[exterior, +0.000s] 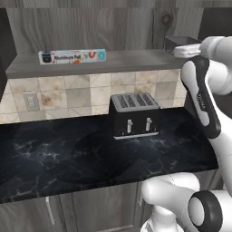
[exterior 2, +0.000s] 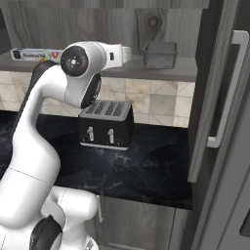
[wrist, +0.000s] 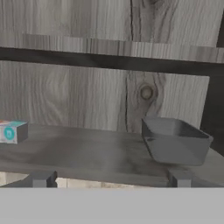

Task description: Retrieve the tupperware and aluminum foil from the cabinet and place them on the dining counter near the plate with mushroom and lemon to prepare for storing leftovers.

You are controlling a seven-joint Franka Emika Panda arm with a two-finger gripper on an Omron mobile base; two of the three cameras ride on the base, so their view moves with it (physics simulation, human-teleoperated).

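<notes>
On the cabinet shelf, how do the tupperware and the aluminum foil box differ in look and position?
The tupperware is a plain grey, open-topped tub; the aluminum foil is a long, narrow, closed carton, white and pale blue with printed marks. The tupperware sits at the shelf's right end, the aluminum foil toward its left, well apart. Both rest on the same grey shelf board, untouched by the gripper.

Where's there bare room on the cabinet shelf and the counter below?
Shelf: a long bare stretch between the aluminum foil at the left and the tupperware at the right. Counter: bare marble on both sides of the toaster and in front of it. Nowhere crowded.
</notes>
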